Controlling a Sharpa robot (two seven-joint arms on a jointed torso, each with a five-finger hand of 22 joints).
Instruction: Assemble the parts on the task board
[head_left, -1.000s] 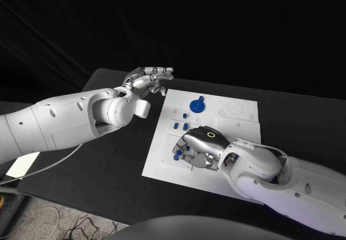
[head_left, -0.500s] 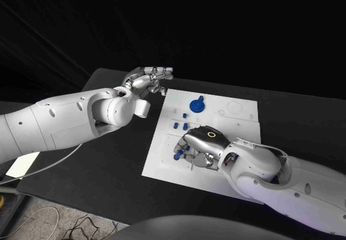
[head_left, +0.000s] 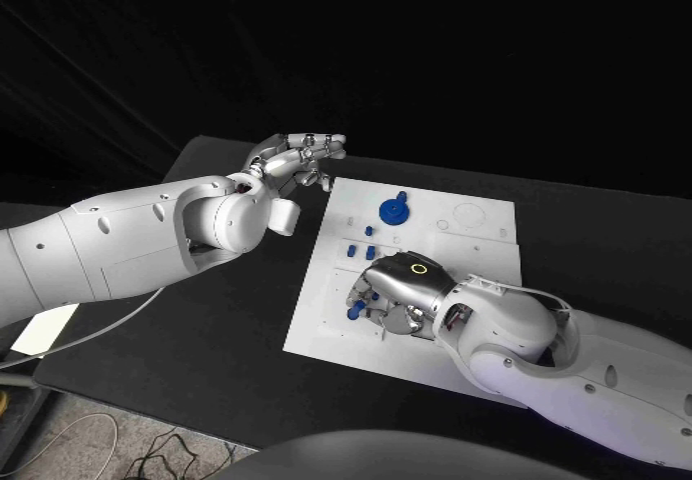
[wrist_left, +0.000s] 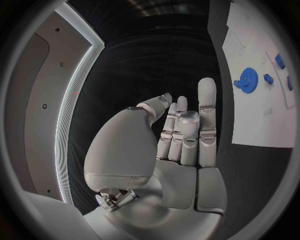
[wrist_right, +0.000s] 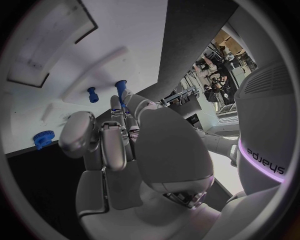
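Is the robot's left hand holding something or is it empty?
Empty. The left hand hangs beside the task board, its fingers raised with nothing between them.

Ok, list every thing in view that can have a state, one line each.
Left robot hand: raised beside the board, fingers curled in, holding nothing.
Right robot hand: down on the board, fingers at a blue peg; grip unclear.
Blue gear: flat on the board.
White board: flat on the table.
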